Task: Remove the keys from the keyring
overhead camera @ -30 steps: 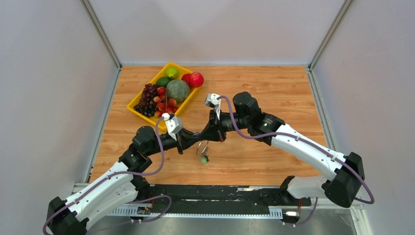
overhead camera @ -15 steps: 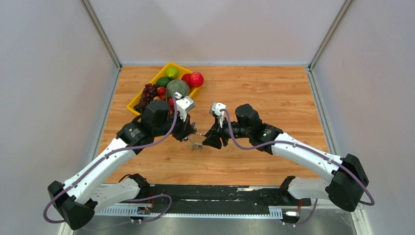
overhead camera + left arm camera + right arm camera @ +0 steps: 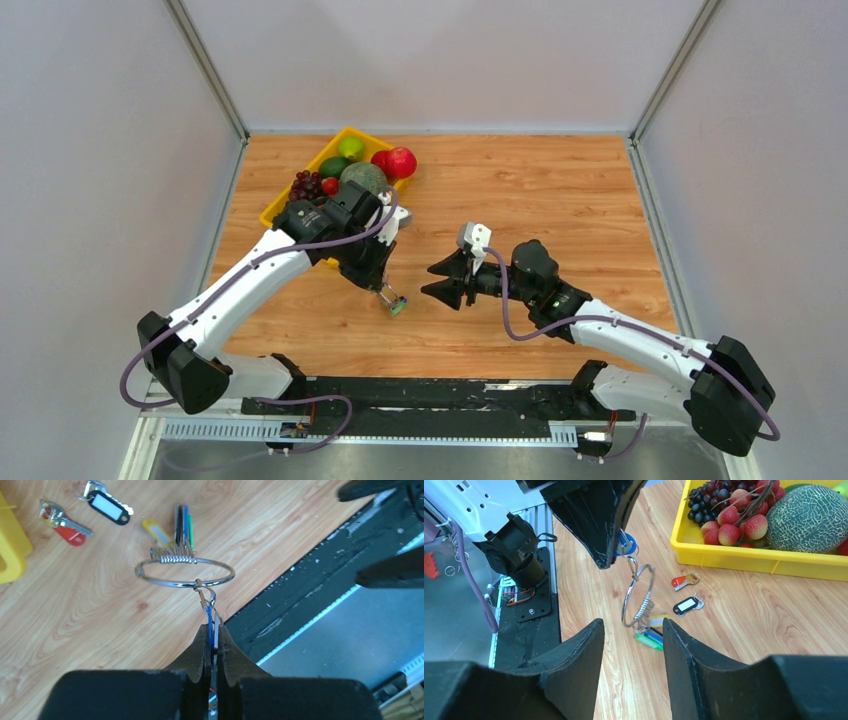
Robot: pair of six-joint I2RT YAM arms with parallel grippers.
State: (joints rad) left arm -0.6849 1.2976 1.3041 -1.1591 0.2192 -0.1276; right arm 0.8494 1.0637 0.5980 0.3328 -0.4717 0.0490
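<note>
My left gripper (image 3: 213,630) is shut on a blue-tagged key (image 3: 210,617) that is hooked on the keyring (image 3: 172,585). The silver ring hangs from it above the table, also in the right wrist view (image 3: 624,605). Several keys with green, blue, black and yellow tags (image 3: 184,527) hang from the ring's lower side above the wood (image 3: 649,637). In the top view the left gripper (image 3: 383,290) is mid-table. My right gripper (image 3: 432,279) is open and empty, right of the ring, which sits ahead of its gap (image 3: 633,630).
A loose red-tagged key (image 3: 62,522) and a loose black-tagged key (image 3: 107,504) lie on the wood near the yellow fruit tray (image 3: 749,560). The tray holds a melon (image 3: 806,515), grapes and strawberries. The black base rail (image 3: 310,595) runs along the near edge.
The left arm has swung back and left, carrying the ring by the blue-tagged key. The right gripper has drawn away to the right of the ring and stands open.
</note>
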